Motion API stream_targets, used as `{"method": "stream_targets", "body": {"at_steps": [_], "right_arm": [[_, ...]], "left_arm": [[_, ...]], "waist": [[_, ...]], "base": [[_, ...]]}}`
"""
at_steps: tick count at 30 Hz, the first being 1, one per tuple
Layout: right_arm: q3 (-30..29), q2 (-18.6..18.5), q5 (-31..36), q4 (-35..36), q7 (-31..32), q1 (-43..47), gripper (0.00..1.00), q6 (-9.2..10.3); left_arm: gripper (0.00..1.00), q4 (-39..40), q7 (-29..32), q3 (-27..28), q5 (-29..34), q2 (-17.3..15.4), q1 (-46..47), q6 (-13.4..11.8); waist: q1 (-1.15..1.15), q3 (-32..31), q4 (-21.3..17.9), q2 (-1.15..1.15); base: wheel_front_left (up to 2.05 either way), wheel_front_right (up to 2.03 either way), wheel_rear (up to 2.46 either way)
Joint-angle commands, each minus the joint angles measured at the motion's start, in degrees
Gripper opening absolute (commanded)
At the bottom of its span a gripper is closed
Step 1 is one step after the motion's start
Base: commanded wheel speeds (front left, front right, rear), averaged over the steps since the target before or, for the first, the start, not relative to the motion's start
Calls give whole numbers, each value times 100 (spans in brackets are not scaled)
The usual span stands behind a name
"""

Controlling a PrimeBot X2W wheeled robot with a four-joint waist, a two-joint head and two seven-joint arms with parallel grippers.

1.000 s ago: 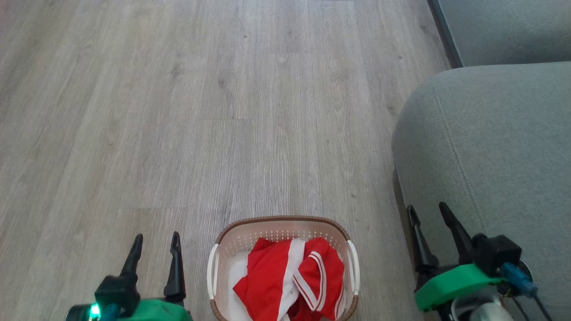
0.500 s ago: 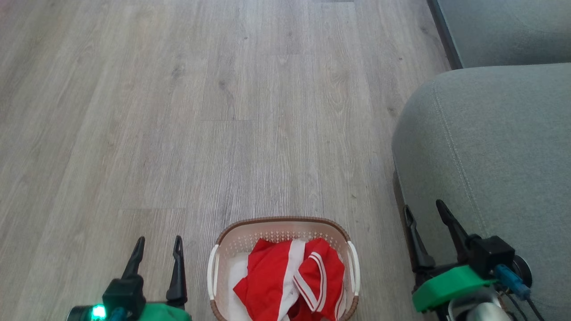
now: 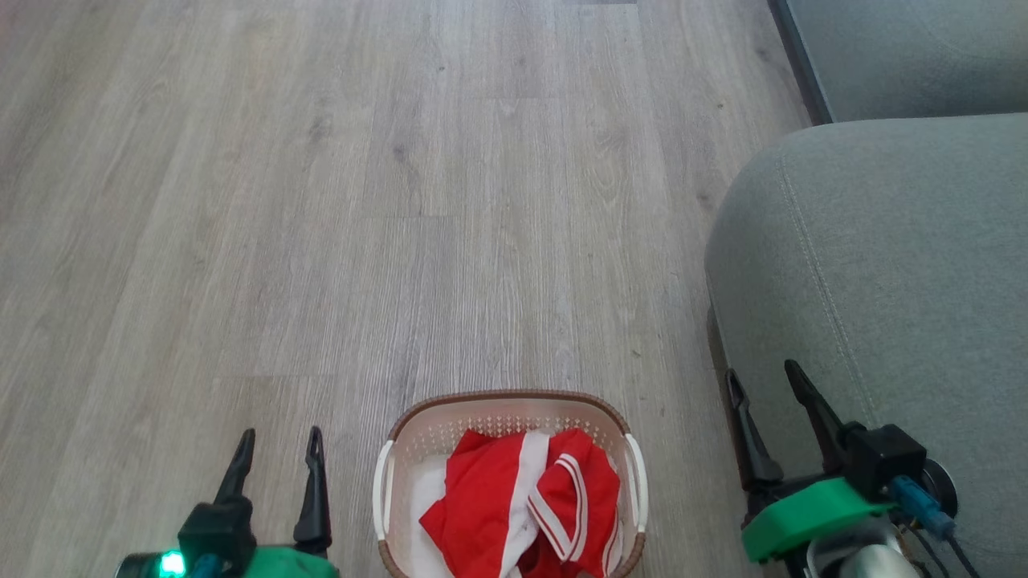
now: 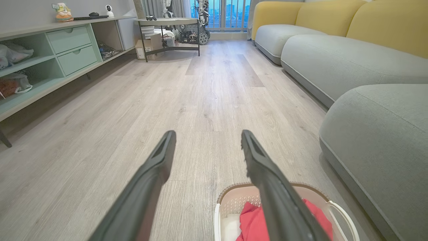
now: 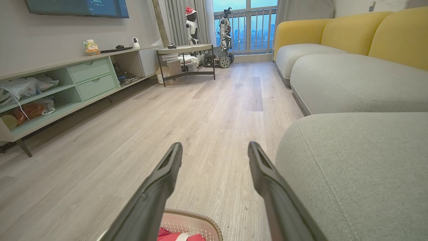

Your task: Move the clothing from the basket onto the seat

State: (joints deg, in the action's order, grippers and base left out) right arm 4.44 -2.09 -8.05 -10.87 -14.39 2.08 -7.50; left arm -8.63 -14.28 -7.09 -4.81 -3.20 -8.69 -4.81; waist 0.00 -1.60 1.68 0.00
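On the wood floor (image 3: 401, 201), the grey seat (image 3: 883, 265) rises at the right. Near its edge, low in the middle, stands the basket (image 3: 514, 395) with the red-and-white clothing (image 3: 482, 498) heaped inside. The left pincer (image 3: 281, 433) and right pincer (image 3: 760, 369) flank the basket, clear of it, fingers spread and holding nothing.

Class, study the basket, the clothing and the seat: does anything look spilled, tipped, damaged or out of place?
Nothing stands out. The basket stands upright on the floor beside the seat, and the clothing lies crumpled inside it, none over the visible rim. The left gripper and right gripper are open, holding nothing.
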Motion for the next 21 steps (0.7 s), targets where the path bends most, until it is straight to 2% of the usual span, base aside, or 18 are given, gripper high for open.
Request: {"method": "stream_targets", "body": {"at_steps": [1,14,21], "right_arm": [[156,-78,7,182,-61,-130,100,1],[168,-78,47,225,-61,-184,100,1],[-65,-78,106,354,-61,-506,100,1]], "left_arm": [[100,186,-72,187,-22,21,148,21],[100,189,-72,26,29,30,170,60],[100,20,-72,-226,47,31,541,106]], "waist": [[0,3,0,0],[0,222,-5,0],[0,950,-37,0]], "base": [[0,0,0],[0,0,0],[0,0,0]]}}
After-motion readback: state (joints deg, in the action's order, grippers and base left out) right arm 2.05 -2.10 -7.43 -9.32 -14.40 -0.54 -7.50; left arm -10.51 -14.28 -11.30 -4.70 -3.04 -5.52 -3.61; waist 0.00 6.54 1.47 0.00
